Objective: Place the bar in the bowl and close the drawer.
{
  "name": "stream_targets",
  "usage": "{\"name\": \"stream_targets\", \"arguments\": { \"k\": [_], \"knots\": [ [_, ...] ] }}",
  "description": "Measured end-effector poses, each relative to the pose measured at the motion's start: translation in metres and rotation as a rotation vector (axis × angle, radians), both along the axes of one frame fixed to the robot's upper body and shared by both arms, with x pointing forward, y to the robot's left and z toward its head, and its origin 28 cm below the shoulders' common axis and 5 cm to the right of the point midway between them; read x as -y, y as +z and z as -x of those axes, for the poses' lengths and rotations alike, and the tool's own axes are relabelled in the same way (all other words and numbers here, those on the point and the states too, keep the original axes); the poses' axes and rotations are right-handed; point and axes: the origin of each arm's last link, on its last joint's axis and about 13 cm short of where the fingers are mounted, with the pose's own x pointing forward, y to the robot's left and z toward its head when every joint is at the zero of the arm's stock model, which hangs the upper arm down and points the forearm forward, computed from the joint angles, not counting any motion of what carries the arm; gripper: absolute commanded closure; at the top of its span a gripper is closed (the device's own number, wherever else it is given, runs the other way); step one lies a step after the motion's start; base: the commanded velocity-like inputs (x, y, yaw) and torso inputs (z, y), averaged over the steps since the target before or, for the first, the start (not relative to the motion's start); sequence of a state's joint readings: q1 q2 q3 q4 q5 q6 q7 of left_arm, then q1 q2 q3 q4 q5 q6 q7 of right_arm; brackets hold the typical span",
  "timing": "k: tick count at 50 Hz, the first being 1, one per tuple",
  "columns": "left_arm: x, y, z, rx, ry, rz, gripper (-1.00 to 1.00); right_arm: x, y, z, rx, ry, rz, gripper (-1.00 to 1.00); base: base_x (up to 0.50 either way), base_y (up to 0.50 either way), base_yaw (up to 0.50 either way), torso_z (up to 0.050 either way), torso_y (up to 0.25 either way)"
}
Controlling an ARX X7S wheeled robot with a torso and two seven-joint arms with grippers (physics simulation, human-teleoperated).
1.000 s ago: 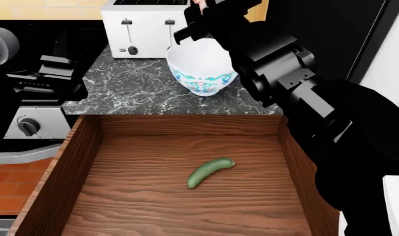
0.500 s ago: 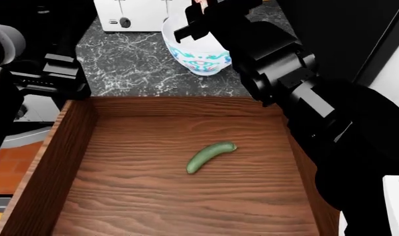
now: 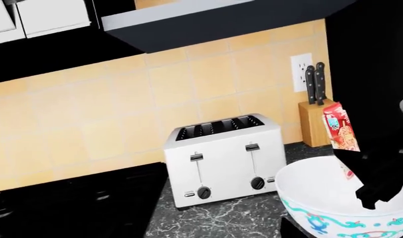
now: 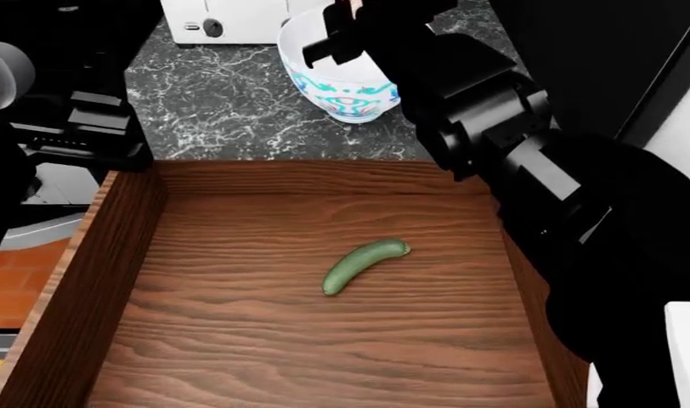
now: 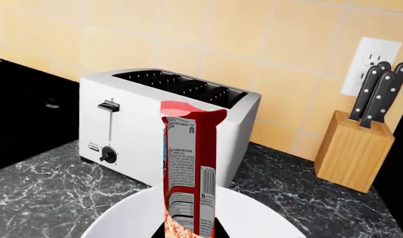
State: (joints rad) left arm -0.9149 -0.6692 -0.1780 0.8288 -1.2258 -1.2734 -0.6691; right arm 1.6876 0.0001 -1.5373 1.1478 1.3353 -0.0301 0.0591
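Note:
My right gripper (image 4: 336, 38) is shut on the bar (image 5: 190, 183), a red wrapped snack bar held upright. It hangs over the white bowl with the teal and pink pattern (image 4: 328, 81) on the marble counter. In the left wrist view the bar (image 3: 340, 126) stands above the bowl's rim (image 3: 320, 171), with the right gripper (image 3: 380, 181) beside it. The reddish-brown wooden drawer (image 4: 90, 263) is pulled wide open below the counter; its front and handle are out of view. My left arm (image 4: 79, 119) is at the left, its jaws not showing clearly.
A green cucumber (image 4: 364, 265) lies in the middle of the drawer. A white toaster (image 3: 225, 158) stands behind the bowl, and a knife block (image 5: 357, 148) is by the tiled wall. A black stove (image 3: 69, 208) is left of the counter.
The head view has shifted, so counter, bowl and toaster sit higher in the picture and more of the drawer shows. My right gripper still holds the bar over the bowl.

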Motion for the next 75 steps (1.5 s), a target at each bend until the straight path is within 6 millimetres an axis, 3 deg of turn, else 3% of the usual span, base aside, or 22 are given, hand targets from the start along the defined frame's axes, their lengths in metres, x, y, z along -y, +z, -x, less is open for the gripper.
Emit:
{"name": "stream_targets", "arguments": {
  "k": [38,39,75],
  "knots": [
    [-0.003,-0.001,0.004,-0.001,0.014,0.012,-1.00,-0.003,-0.007,0.002,-0.085,0.000,-0.044,1.00,0.00,0.00,0.00,0.000,0.000],
    [-0.004,-0.001,0.005,-0.001,0.015,0.012,-1.00,-0.003,-0.007,0.002,-0.085,0.000,-0.045,-1.00,0.00,0.00,0.00,0.000,0.000],
    [-0.003,-0.001,0.005,0.013,0.008,0.011,-1.00,-0.004,0.004,0.002,0.001,-0.012,-0.075,-1.00,0.00,0.00,0.00,0.000,0.000]
  ]
}}
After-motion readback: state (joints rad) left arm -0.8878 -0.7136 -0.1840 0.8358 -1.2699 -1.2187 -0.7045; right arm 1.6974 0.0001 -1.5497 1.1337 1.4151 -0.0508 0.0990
